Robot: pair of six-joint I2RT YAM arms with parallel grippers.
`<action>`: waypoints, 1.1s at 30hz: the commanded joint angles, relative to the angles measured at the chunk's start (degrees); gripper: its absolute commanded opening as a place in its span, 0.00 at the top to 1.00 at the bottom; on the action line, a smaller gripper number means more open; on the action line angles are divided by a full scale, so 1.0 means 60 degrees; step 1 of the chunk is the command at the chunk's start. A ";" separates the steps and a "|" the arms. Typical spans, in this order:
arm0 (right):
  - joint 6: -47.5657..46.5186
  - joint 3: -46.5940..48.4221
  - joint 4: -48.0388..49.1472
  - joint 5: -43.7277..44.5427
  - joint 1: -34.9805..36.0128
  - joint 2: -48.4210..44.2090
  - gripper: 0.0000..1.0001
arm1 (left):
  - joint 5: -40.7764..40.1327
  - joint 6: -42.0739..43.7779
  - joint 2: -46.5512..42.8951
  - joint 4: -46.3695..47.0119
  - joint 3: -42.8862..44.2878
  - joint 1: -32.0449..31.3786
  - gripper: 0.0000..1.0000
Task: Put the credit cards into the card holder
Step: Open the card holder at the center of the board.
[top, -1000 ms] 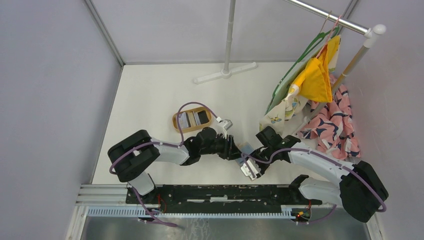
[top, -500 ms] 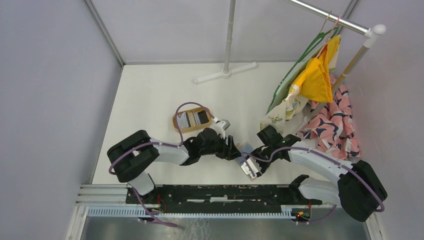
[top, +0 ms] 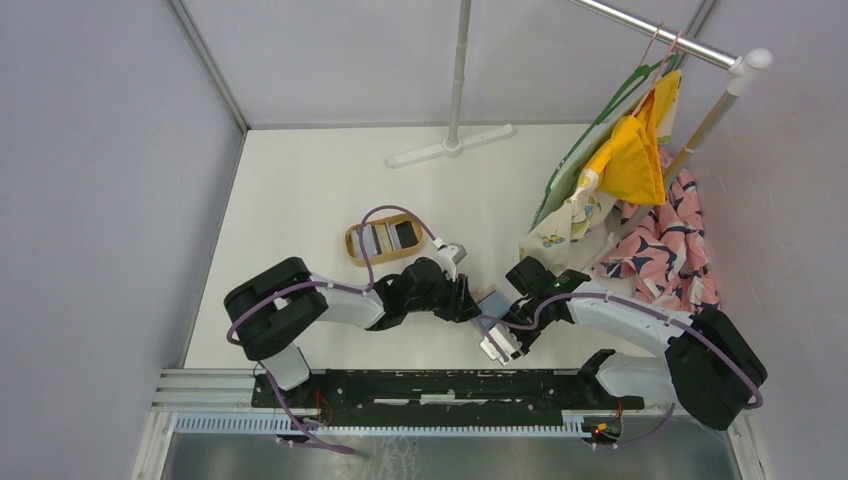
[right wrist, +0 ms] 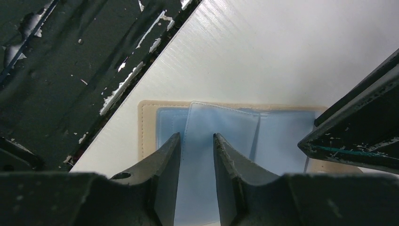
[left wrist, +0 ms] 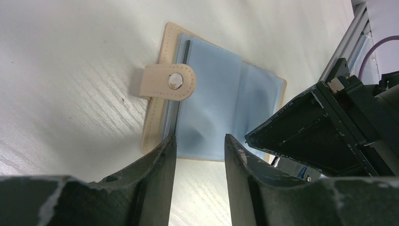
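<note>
White tabletop [top: 300, 180]: seemingly spreading card holder [left wrist: 211, 103] open at front centre, left gripper [left wrist: 200, 141] and right gripper [right wrist: 196, 139] half-parted over sleeves [right wrist: 221, 125], clasping nothing; next probably calls for fetching credit cards [top: 385, 238] from wooden tray [top: 352, 246].

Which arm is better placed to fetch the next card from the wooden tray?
The left. The wooden tray with the credit cards lies on its side, near the left gripper. The right gripper straddles a blue sleeve of the card holder and can probably steady it.
</note>
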 commanded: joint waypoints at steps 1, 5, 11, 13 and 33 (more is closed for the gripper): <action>-0.0162 0.0103 -0.0191 0.0127 0.0062 0.0055 0.63 | 0.0248 0.0251 -0.0057 0.0408 0.0288 -0.0084 0.52; -0.0165 0.0072 -0.0177 0.0128 0.0078 0.0029 0.63 | 0.0500 0.0087 0.0065 0.0644 0.0303 -0.0084 0.51; -0.0160 0.0022 -0.0187 -0.0059 0.0071 -0.0185 0.52 | 0.0654 -0.0063 0.0324 0.1044 0.0186 -0.0081 0.50; -0.0166 0.0070 -0.0252 -0.0235 0.0066 -0.0307 0.49 | 0.0718 -0.0138 0.0353 0.1175 0.0149 -0.0084 0.50; -0.0096 -0.0154 -0.0176 -0.0110 -0.0621 -0.0824 0.42 | -0.0020 0.0304 -0.0110 0.0317 0.0222 -0.0088 0.45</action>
